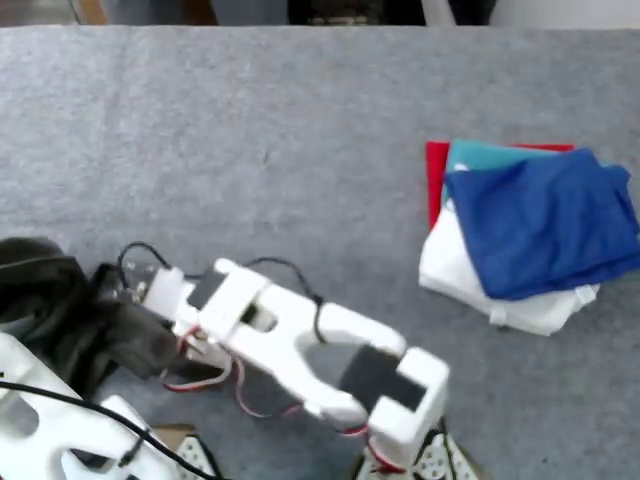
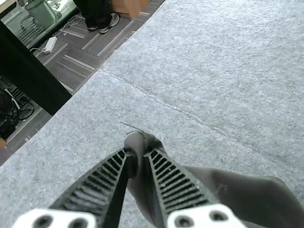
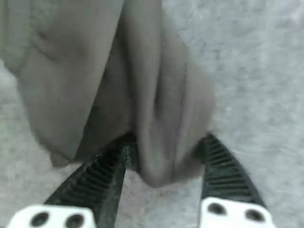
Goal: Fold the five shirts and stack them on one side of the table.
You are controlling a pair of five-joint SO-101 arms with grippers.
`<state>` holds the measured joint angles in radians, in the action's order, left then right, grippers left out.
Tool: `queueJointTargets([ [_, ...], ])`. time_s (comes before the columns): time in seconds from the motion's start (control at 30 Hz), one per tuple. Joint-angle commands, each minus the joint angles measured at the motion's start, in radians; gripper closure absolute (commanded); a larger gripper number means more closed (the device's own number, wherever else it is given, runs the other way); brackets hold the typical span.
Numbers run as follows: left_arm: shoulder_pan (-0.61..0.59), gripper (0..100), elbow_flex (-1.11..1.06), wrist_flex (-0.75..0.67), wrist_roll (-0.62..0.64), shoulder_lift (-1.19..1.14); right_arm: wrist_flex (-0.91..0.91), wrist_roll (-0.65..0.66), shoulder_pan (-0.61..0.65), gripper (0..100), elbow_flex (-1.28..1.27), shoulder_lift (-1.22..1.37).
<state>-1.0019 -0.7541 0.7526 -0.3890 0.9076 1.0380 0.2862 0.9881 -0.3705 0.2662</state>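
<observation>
The grey felt table top [image 1: 300, 120] lies open across its far and middle stretch. At the right, a stack of folded cloth shirts [image 1: 540, 225], blue on top, blocks passage. Front left, a crumpled dark grey cloth shirt [image 1: 60, 320] and a white plastic arm [image 1: 300, 340] crowd the way.

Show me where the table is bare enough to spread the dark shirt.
Bare: the grey table from its far edge to the arms, left of the folded stack. Crowded: near-left corner, with the dark shirt and both arms.

No legible text, label, brand, number or sign in any view; stacked shirts [image 1: 530, 230] near right edge of table [image 1: 250, 120] plain, dark shirt [image 1: 60, 310] unmarked
</observation>
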Motion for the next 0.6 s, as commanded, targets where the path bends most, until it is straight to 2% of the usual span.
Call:
queueJointTargets([
  [0.0,0.005,97,0.013,-0.018,-0.006,-0.005,-0.003,0.0,-0.069,99.4,0.03,0.013],
  [0.07,0.007,97,0.021,-0.017,0.025,-0.009,0.012,0.0,-0.126,95.8,0.051,0.013],
  [0.17,0.033,97,0.051,0.035,0.127,-0.011,0.086,0.0,-0.206,98.2,0.12,0.013],
  [0.37,0.15,97,0.077,0.075,0.143,-0.011,0.189,0.011,-0.431,98.6,0.314,0.015],
  [0.57,0.248,97,0.024,0.068,0.143,-0.026,0.135,0.17,-0.694,98.6,0.453,0.036],
])
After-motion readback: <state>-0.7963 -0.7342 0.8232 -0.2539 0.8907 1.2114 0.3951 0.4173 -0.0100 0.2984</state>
